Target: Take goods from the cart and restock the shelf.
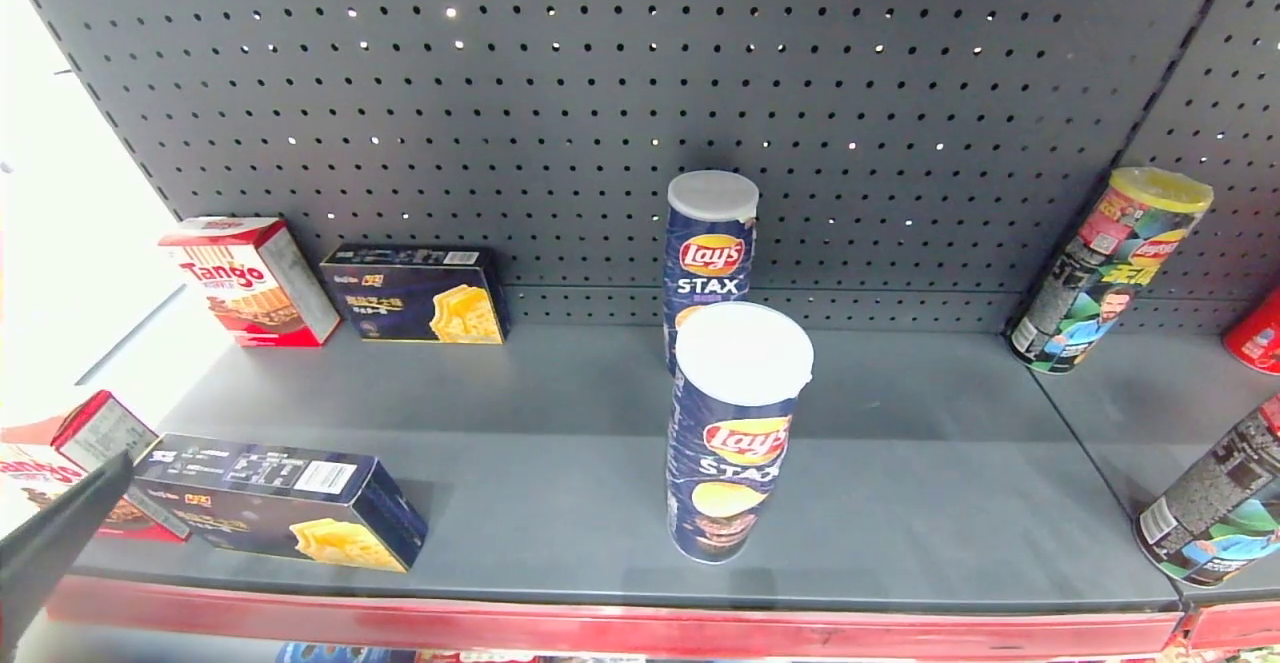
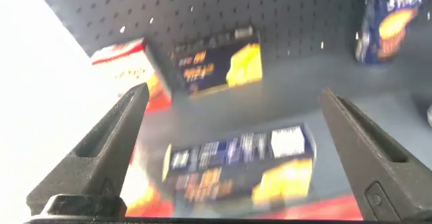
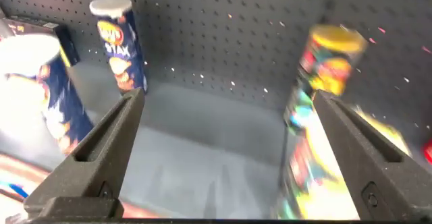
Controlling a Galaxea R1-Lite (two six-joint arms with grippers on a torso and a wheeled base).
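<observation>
Jaws wide and empty on left gripper (image 2: 233, 97) and right gripper (image 3: 229, 97) — some boxes (image 1: 280, 498) and cans (image 1: 735, 433) already on the shelf (image 1: 900, 483), but I judge more restocking remains.

The front dark blue tube with a white lid (image 1: 735, 463) and the back dark blue tube (image 1: 708, 253), in the middle of the grey shelf (image 1: 900, 483), each show a round red and yellow logo over white letters. The red and white box (image 1: 250, 281) at the back left corner has big red letters. The dark blue box (image 1: 285, 498) at the front left edge has a white barcode label.
</observation>
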